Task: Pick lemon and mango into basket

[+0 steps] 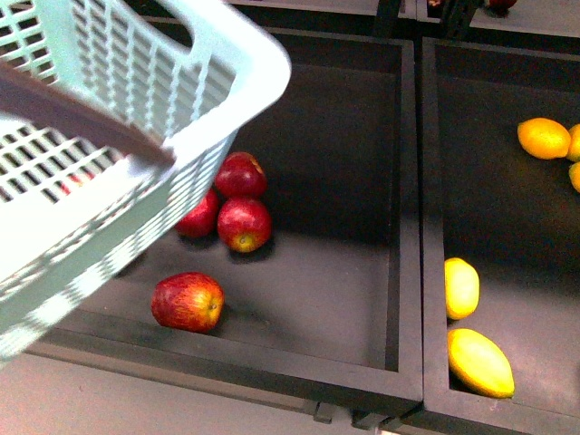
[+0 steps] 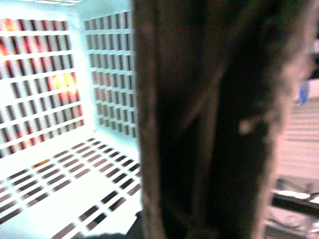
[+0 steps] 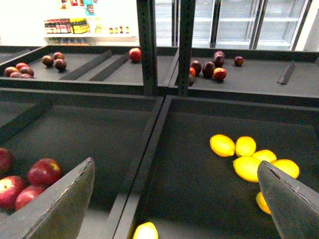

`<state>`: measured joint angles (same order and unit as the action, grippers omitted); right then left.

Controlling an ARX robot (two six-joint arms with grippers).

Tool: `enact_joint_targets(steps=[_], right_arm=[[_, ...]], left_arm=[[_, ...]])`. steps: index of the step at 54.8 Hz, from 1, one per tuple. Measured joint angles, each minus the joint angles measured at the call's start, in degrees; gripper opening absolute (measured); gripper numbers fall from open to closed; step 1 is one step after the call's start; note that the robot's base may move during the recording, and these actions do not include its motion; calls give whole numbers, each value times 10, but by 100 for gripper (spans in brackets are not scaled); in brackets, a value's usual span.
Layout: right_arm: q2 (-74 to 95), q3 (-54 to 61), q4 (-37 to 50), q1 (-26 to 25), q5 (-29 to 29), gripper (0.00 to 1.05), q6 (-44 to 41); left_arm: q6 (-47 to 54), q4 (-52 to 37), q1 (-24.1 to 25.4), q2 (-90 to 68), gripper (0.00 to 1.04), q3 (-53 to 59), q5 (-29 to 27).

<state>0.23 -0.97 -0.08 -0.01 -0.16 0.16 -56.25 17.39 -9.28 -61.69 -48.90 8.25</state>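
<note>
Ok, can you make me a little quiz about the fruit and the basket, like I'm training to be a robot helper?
1. True or false: the mango is already inside the basket.
2. The right gripper is: A) open and empty, B) shut on nothing, C) shut on a banana.
3. In the right-hand bin, which lies nearer the robot, the lemon or the mango?
Key: 1 false; 2 A; 3 the mango.
</note>
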Motion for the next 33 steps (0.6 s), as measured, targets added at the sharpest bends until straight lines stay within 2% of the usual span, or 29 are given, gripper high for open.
enact_joint_targets(steps=[7,11,16,22,26,33], right_arm=[[0,0,0,0,0,96,0],[0,0,0,0,1,96,0],[0,0,0,0,1,96,0],[0,0,0,0,1,96,0],[0,0,0,0,2,96,0],[0,0,0,0,2,96,0]], left_arm=[[80,-32,-26,-65,4,-26,-19],[99,-60,-52,-121,4,-60,-9],[99,-88,-92,-197,4,-116,30],[103,-81,-149,-267,4,-192,67],[97,-70,-186,-304,4,-238,77],[73,-70,-216,-334,4,-271,83]])
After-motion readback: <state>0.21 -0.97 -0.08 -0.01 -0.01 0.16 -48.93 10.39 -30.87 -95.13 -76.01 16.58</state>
